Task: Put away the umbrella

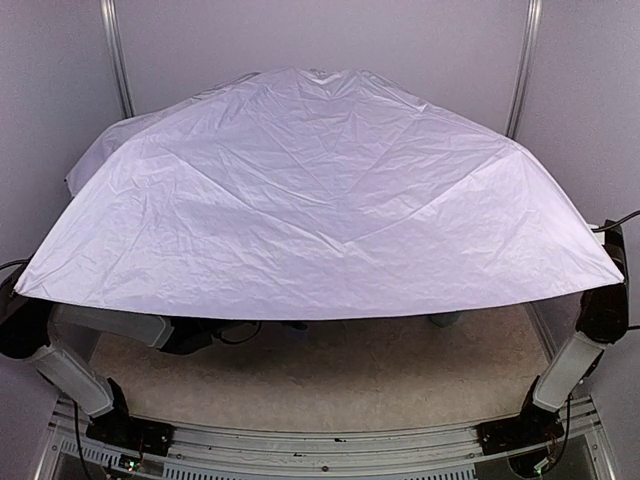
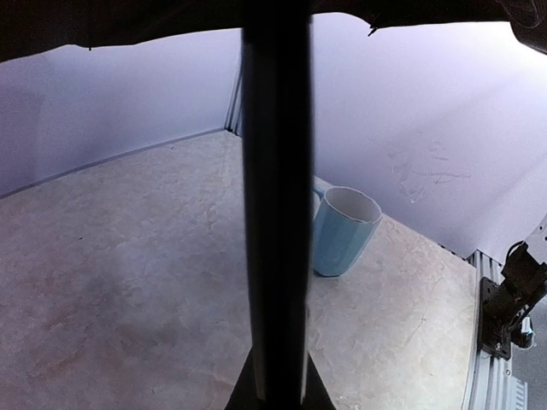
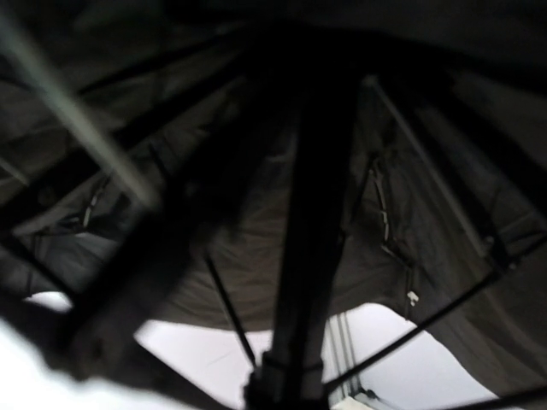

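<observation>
The open umbrella (image 1: 320, 200) spreads its pale lavender crinkly canopy over nearly the whole table, its front rim raised. The dark shaft shows in both wrist views; the handle knob is hidden. My left arm (image 1: 185, 335) reaches under the front rim. In the left wrist view my left gripper (image 2: 275, 128) is nearly shut on the shaft, above the table, with the black lining (image 2: 128, 21) overhead. My right arm (image 1: 600, 310) goes up under the middle of the canopy. My right gripper (image 3: 312, 188) is slightly open, pointing up at the lining and ribs (image 3: 410, 256). The left one holds the shaft; I cannot tell if the right one holds anything.
A light blue cup (image 2: 342, 231) stands upright on the beige tabletop (image 2: 128, 282) under the canopy, just right of my left gripper. The right arm's base (image 2: 513, 299) sits at the table's edge. Grey walls close the back and sides.
</observation>
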